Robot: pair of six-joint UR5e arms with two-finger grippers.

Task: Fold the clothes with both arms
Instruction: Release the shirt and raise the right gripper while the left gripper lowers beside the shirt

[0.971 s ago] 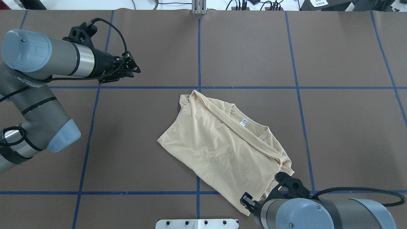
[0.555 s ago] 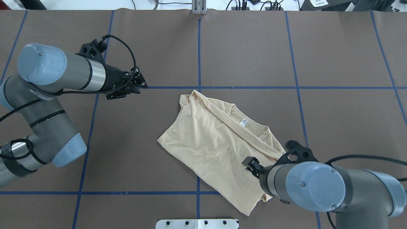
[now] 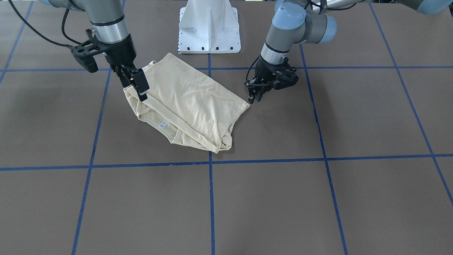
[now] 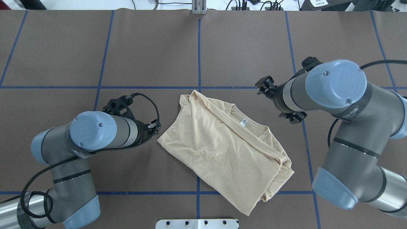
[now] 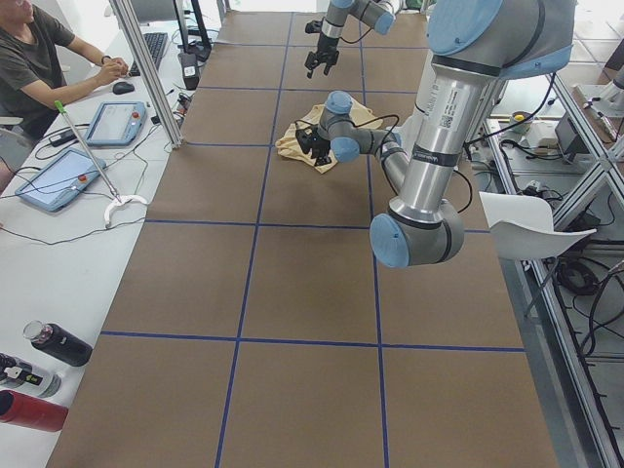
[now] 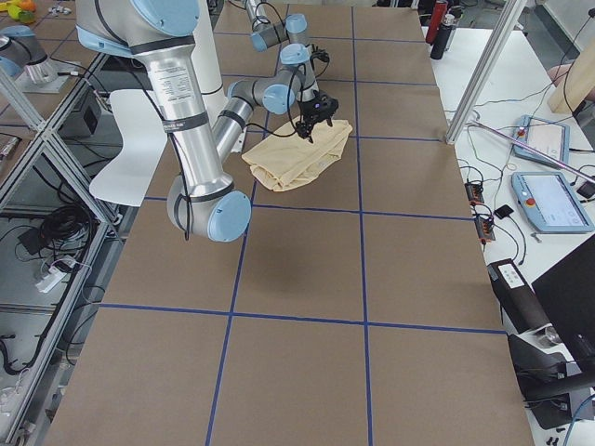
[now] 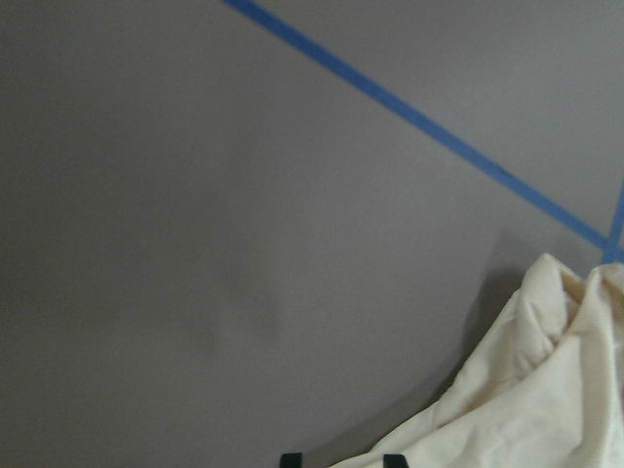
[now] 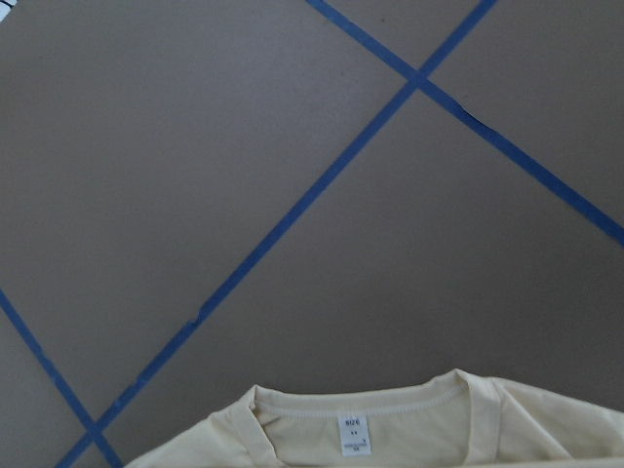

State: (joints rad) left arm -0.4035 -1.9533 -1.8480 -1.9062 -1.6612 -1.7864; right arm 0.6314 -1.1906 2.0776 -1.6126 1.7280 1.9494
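The pale cream-yellow shirt (image 4: 222, 146) lies folded in a slanted heap at the table's middle, with its small white neck label (image 4: 243, 122) facing up. Its navy print is hidden. In the front-facing view my left gripper (image 3: 255, 97) hangs low just beside the shirt's (image 3: 191, 102) corner, apart from it. The left wrist view shows two fingertips (image 7: 290, 458) apart at the cloth's (image 7: 546, 390) edge, so it is open. My right gripper (image 3: 136, 85) hovers over the shirt's shoulder edge and looks open and empty. The right wrist view shows collar and label (image 8: 352, 434) below.
The white pedestal base (image 3: 209, 28) stands at the robot's side of the table. Blue tape lines (image 4: 198, 51) cross the brown cover. A side table with tablets (image 5: 58, 175), bottles (image 5: 39, 366) and a seated operator (image 5: 39, 49) runs along the far edge.
My left arm swung from the far left in to the shirt's left corner. My right arm moved from the shirt's near corner to beside the collar. The shirt lies as before.
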